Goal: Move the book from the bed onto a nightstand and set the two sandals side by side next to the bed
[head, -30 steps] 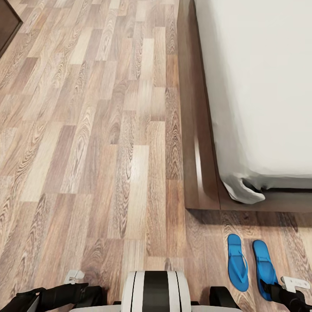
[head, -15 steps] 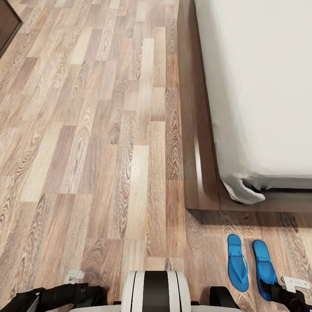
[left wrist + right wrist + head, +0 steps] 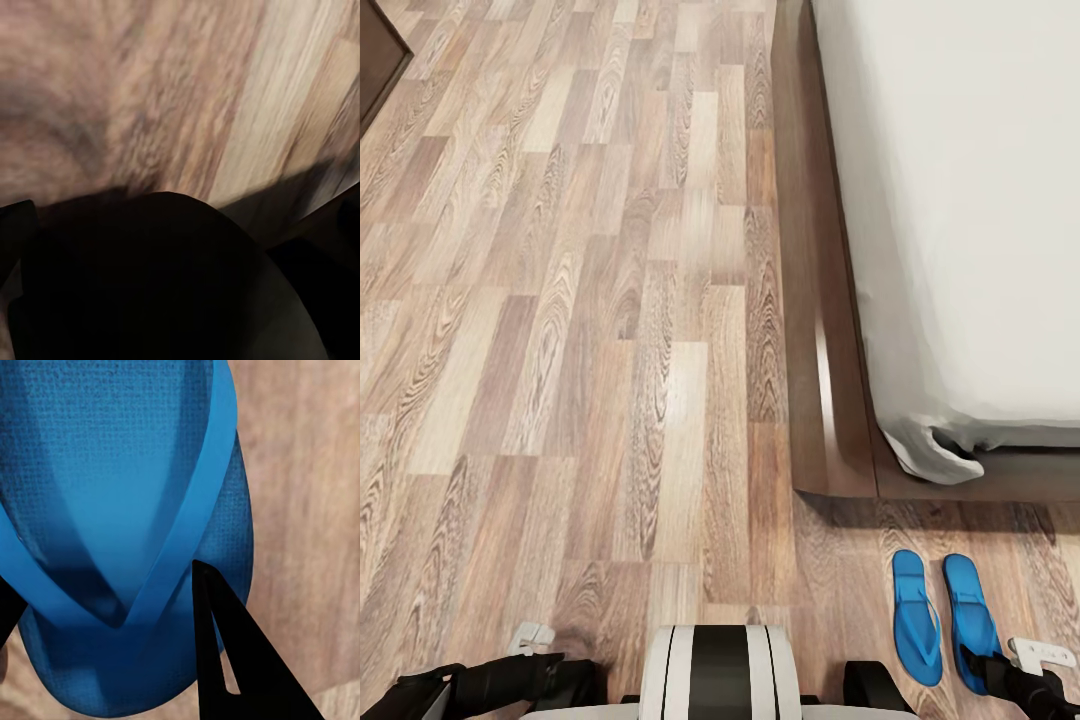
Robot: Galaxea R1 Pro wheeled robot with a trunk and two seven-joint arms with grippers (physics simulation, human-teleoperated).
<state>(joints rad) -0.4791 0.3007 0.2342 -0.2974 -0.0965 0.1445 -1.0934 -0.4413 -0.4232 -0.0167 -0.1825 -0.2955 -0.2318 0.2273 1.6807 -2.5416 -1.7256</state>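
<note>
Two bright blue sandals lie side by side on the wood floor just off the corner of the bed (image 3: 960, 200). The left sandal (image 3: 915, 620) lies free. My right arm (image 3: 1030, 685) reaches over the toe end of the right sandal (image 3: 968, 610). In the right wrist view this sandal (image 3: 112, 472) sits very close between the black fingers (image 3: 225, 660) of my right gripper (image 3: 101, 577), which stand at its two sides. My left arm (image 3: 460, 690) is low at the left of the head view. The book and the nightstand are out of view.
The bed's dark brown frame (image 3: 810, 300) runs along the mattress and ends in a corner just beyond the sandals. A corner of dark furniture (image 3: 375, 50) shows at the far left. My base (image 3: 720, 670) is at the bottom centre. Plank floor (image 3: 187, 75) spreads to the left.
The whole picture has shifted slightly down and right, so the camera moved. The right sandal kept its place under my right arm and now lies closer to the left sandal.
</note>
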